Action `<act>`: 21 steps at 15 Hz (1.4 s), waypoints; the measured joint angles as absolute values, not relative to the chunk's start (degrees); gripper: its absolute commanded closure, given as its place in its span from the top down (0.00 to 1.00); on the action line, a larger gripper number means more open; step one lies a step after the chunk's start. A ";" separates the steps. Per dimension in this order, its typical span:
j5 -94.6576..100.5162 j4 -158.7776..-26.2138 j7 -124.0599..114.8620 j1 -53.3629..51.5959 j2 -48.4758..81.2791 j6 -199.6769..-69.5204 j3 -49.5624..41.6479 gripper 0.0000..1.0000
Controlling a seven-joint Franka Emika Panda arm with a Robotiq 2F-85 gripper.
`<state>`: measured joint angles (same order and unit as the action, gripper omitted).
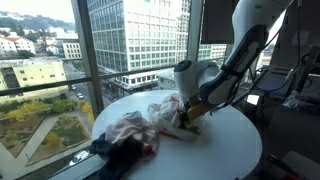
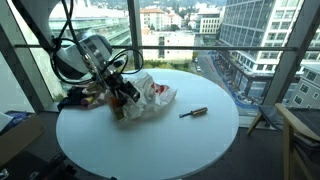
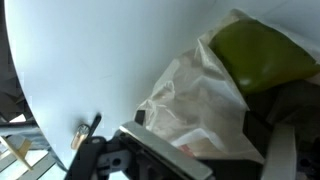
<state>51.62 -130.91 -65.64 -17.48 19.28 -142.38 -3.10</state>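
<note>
**Exterior view, city blocks behind.** A round white table (image 1: 235, 135) is being shown beside tall windows. A crumpled plastic bag (image 1: 150, 122), white with red print, is being seen lying on the table top. The gripper (image 1: 192, 112) is being held low at the bag's edge. Whether it is touching cannot be told. A dark cloth (image 1: 115, 155) is being seen at the table rim, just beside the bag.

**Exterior view, street below.** The gripper (image 2: 122, 98) is being shown pointed down into the near side of the plastic bag (image 2: 152, 95). Its fingers are being kept spread wide, and nothing is being seen clamped between them. A screwdriver (image 2: 193, 112) is being seen lying on the table (image 2: 180, 150), well apart from the bag. The dark cloth (image 2: 72, 100) is being shown behind the arm.

**Wrist view.** The plastic bag (image 3: 190, 100) is being seen close up, with a green object (image 3: 260, 50) showing inside it. The screwdriver (image 3: 88, 130) is being seen on bare table (image 3: 80, 60).
</note>
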 measured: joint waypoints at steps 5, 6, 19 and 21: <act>58.05 -130.66 -71.18 -17.84 21.83 -140.20 -0.43 1.00; 58.05 -130.53 -71.18 -17.75 22.27 -139.97 0.11 1.00; 74.22 -128.28 -86.77 -18.17 26.64 -129.24 3.54 0.42; 74.05 -128.09 -88.41 -17.77 26.86 -127.99 4.36 0.26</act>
